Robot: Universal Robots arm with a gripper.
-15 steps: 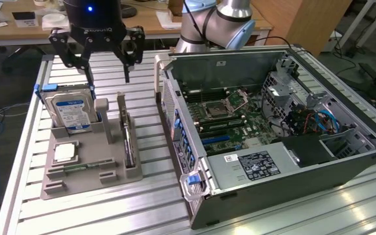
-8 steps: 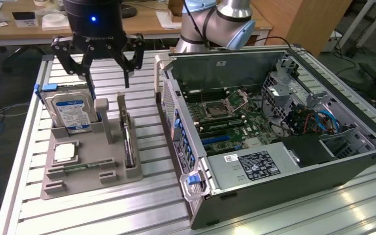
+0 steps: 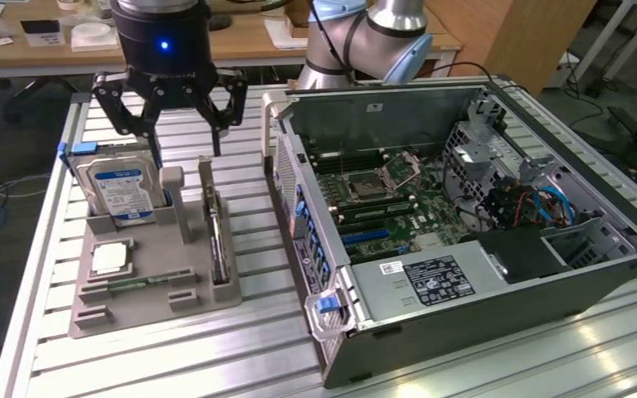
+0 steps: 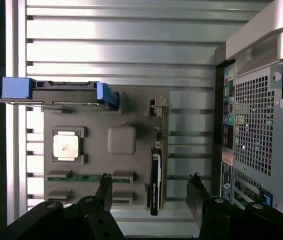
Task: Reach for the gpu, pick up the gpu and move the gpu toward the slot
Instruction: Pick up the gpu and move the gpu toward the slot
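Black metal gripper hovering above grey plastic fixture tray, fingers standing wide apart, gripping nothing. Thin dark gpu card sitting on edge along the tray's side nearest the open grey computer case, untouched.

The exterior view looks obliquely down from some way off. The wrist view faces straight down past the gripper, nearer. Both share the grey holder and computer case.
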